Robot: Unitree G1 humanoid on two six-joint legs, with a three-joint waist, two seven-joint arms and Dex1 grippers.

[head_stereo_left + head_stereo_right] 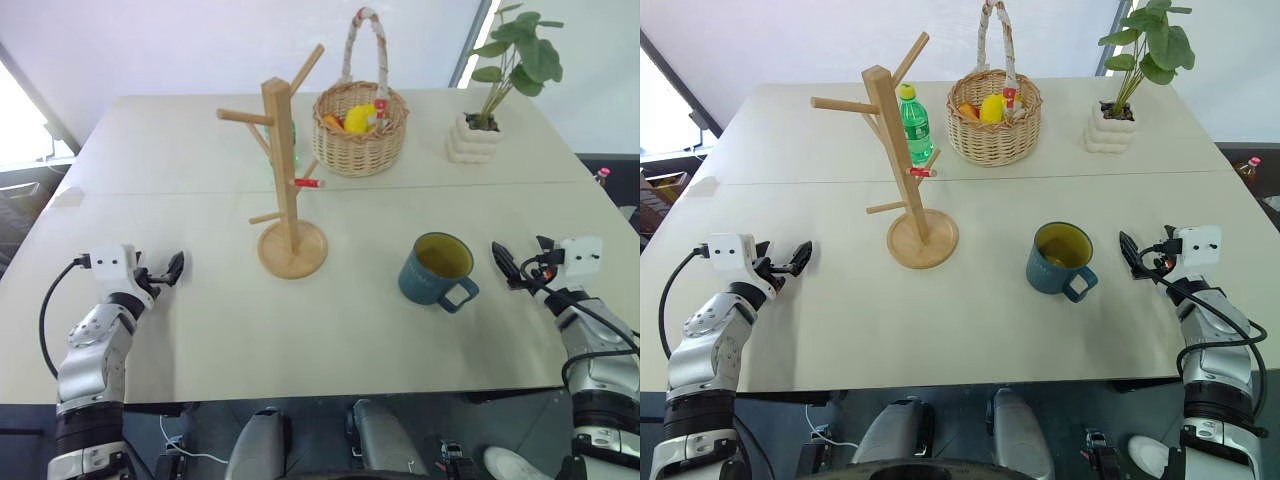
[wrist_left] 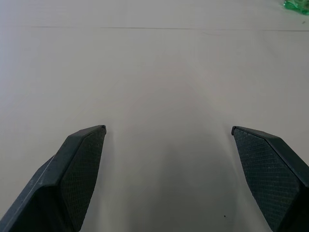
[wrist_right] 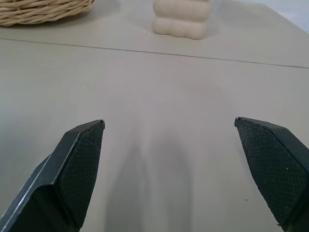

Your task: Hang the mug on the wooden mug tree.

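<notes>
Both grippers, left point(image 1: 176, 267) and right point(image 1: 500, 262), being held wide open, empty, low over table point(image 1: 200, 330). Mug point(image 1: 437, 271) being left upright near right gripper, handle toward robot, likely for grasp. Tree point(image 1: 288, 170) standing apart, pegs bare.

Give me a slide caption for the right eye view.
Teal mug stands beside the wooden mug tree, both grippers open and empty.

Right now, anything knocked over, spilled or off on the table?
Nothing stands out. The mug sits upright, apart from the wooden mug tree, which stands straight with bare pegs. The basket, green bottle and potted plant are upright too.
</notes>
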